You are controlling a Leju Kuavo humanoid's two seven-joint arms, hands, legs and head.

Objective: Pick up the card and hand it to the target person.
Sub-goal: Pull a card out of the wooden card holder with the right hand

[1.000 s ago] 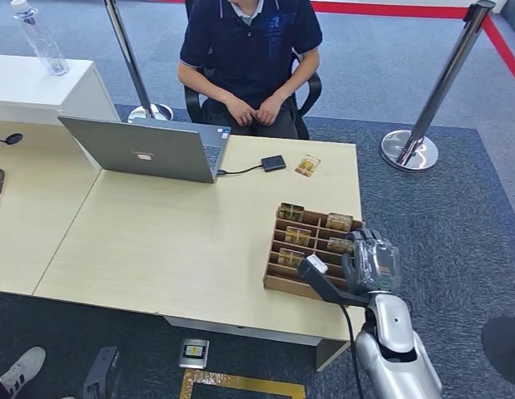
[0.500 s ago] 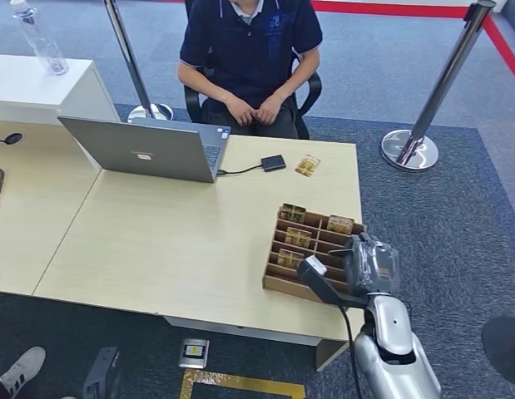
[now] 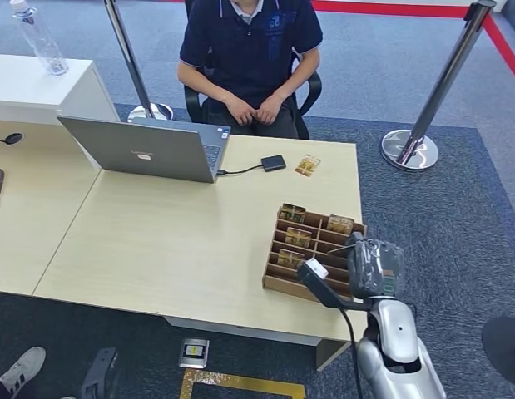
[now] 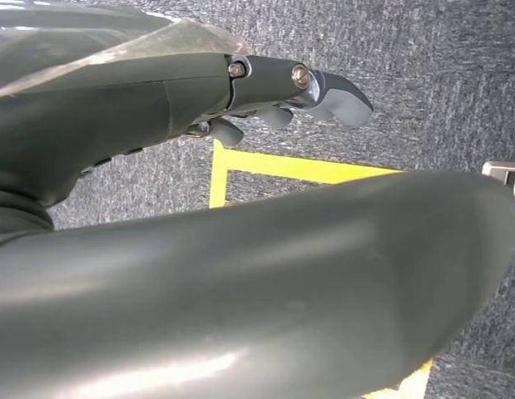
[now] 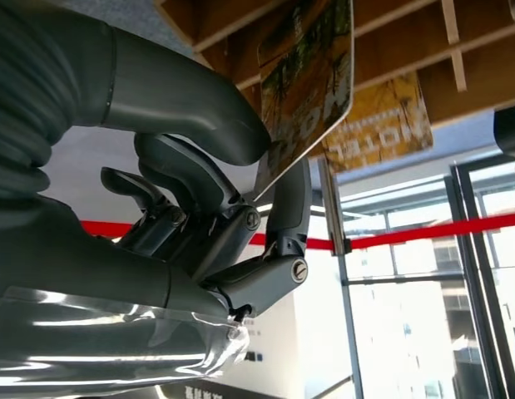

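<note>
In the right wrist view my right hand (image 5: pixel 198 191) pinches a yellow-green printed card (image 5: pixel 308 75) between thumb and a finger, just off the wooden slotted tray (image 5: pixel 393 46). Seen from the head, the right hand (image 3: pixel 375 268) hovers at the tray's (image 3: pixel 284 287) near right corner and hides that card. More cards (image 3: pixel 298 237) stand in the tray's slots. A seated person (image 3: pixel 251 50) in a dark polo waits across the table, hands clasped. My left hand (image 4: pixel 116 116) hangs over the carpet, fingers (image 4: pixel 343 96) extended and holding nothing.
A loose card (image 3: pixel 308 165) and a black drive (image 3: pixel 274 163) lie near the person. An open laptop (image 3: pixel 148 150) stands at the table's far left. Stanchion posts (image 3: pixel 408 150) flank the table on grey carpet. A bottle (image 3: pixel 37 37) stands on the white counter.
My right hand has drawn slightly back toward me from the tray's right column. The card that showed beside its fingers in that column is no longer seen there.
</note>
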